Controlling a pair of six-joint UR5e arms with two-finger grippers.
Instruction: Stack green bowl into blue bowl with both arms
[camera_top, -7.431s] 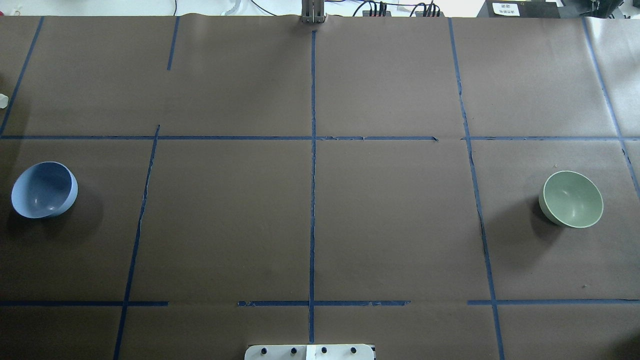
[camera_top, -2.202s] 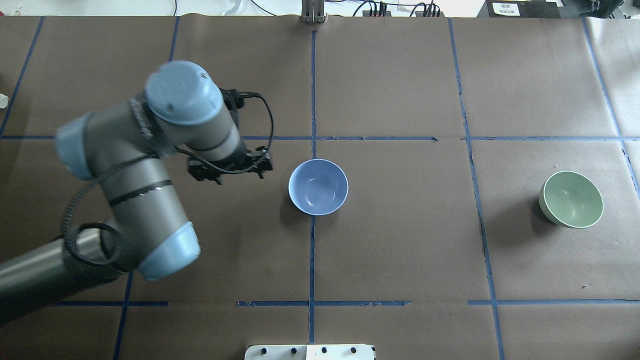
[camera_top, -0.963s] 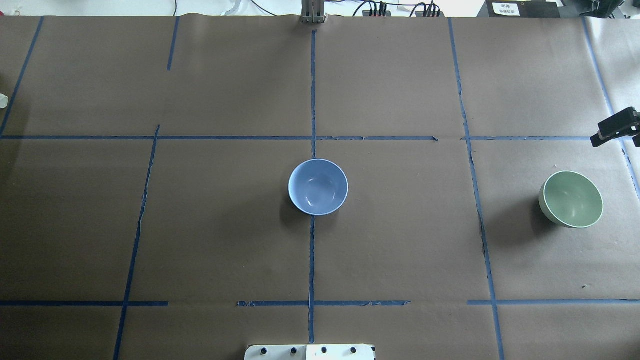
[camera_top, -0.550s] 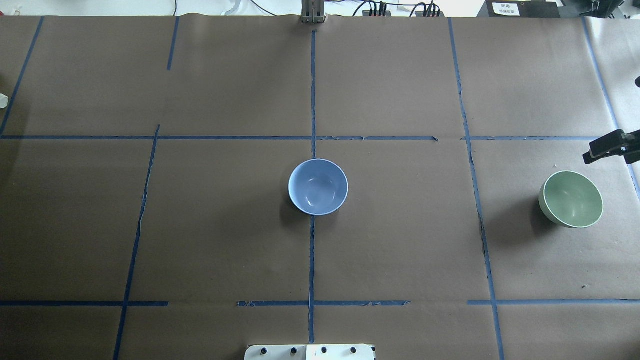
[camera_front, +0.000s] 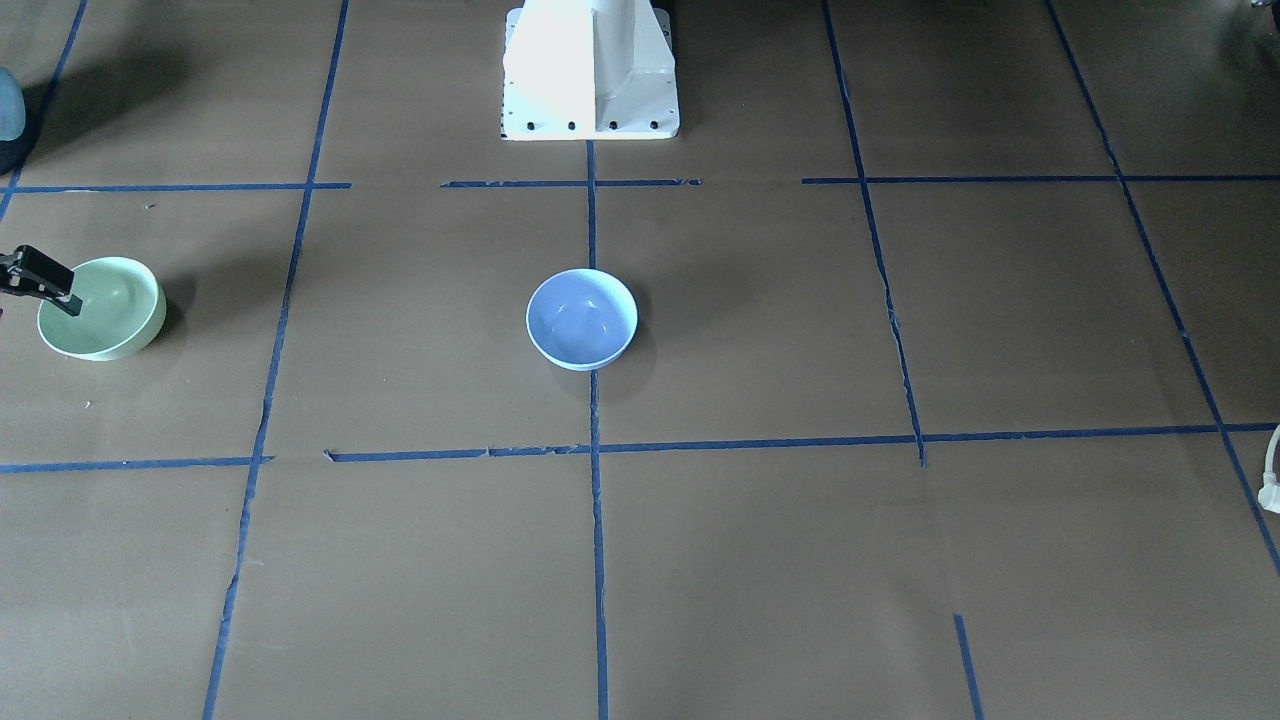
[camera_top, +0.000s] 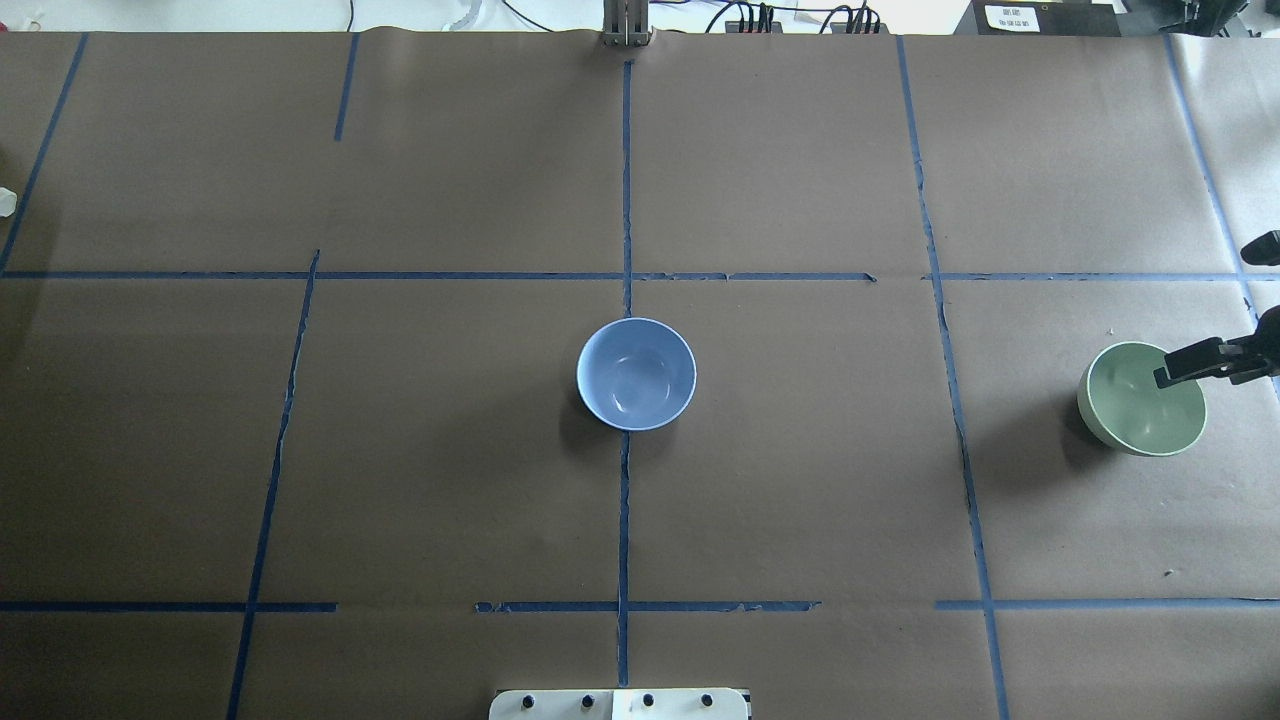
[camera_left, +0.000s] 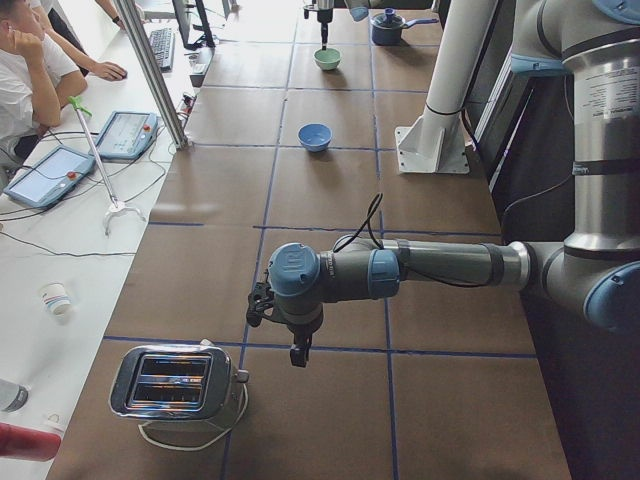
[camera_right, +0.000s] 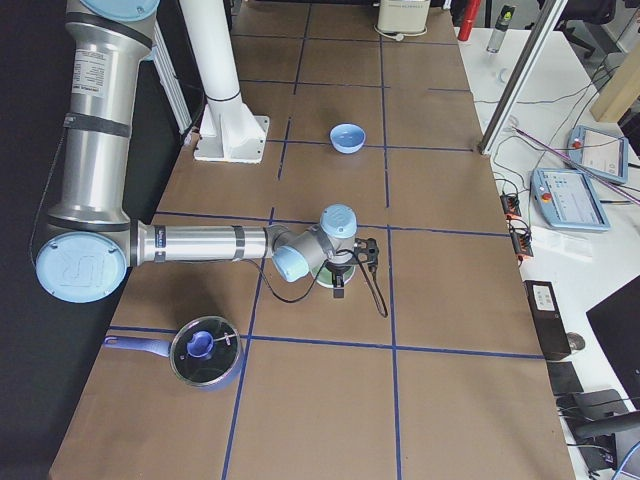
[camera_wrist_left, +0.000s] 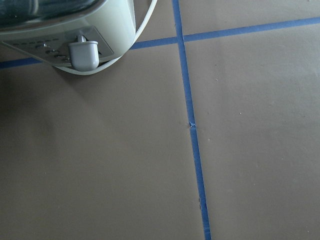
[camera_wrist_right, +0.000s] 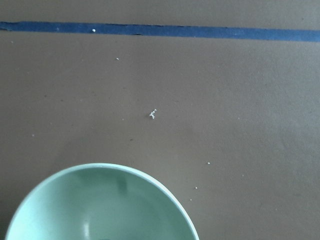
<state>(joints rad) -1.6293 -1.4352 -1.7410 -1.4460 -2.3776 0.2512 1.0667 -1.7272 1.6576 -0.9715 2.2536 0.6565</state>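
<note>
No legible text in any view.
- White label (camera_top: 1010, 17) on the black box (camera_top: 1045, 20), far beyond the blue bowl (camera_top: 636, 374) and to its right in the overhead view: print too small.
- Sticker (camera_right: 92, 68) on the right arm (camera_right: 95, 150), robot side of the bowl: illegible.
- Toaster (camera_wrist_left: 75, 20) panel marks: blurred.

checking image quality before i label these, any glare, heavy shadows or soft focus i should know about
Front-facing: the robot base is blown out white. Overhead: the blue bowl and green bowl are sharp, each with a soft shadow toward the lower left. Right wrist: the green bowl is cropped by the bottom edge. Left wrist: the toaster looks slightly soft.
</note>
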